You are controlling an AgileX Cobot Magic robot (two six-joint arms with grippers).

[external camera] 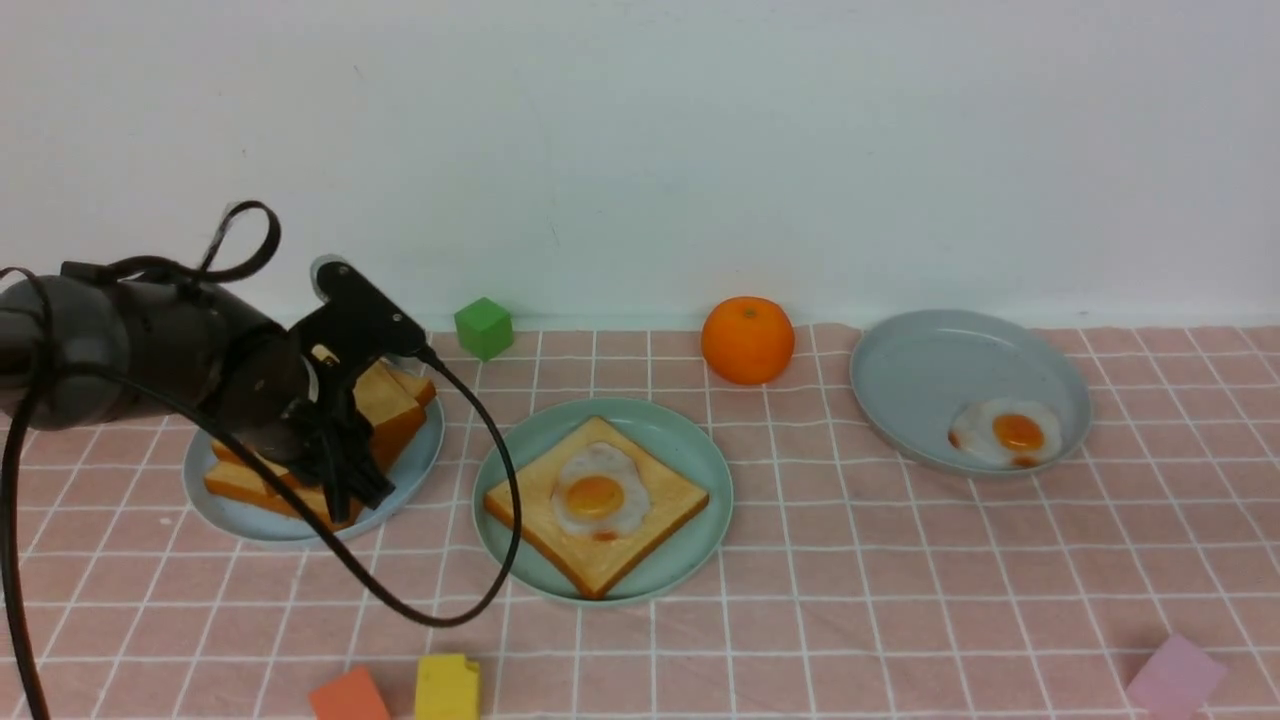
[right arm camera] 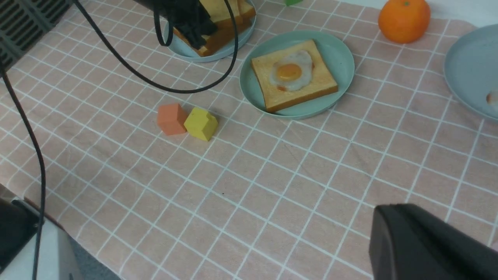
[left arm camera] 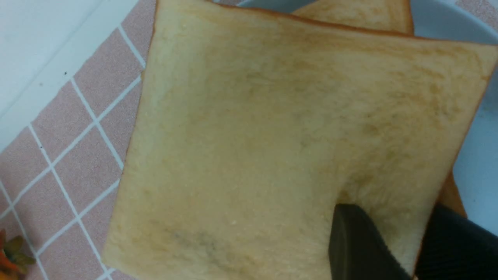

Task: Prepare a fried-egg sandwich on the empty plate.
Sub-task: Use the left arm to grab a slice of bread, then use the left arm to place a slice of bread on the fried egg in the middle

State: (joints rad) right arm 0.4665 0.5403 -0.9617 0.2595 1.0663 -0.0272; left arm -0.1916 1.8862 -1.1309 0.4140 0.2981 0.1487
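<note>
The grip looks the weak point: the left pincer (external camera: 355,490) bites only a corner of the top slice (left arm camera: 272,136), so the slice could droop, tear or slip out on a lift, or drag the stack (external camera: 395,405) beneath it; the slack cable (external camera: 500,500) loops just beside the green plate (external camera: 700,450), near the pincer's right, and might brush the egg (external camera: 598,492) lying there on its toast (external camera: 660,515); one finger (left arm camera: 362,241) presses the slice's face, the other sits past its edge, yet whether they are clamped I cannot tell; the left arm reaches in low, wrist angled down over the stack; the right pincer (right arm camera: 428,245) hangs closed, well away to the right
</note>
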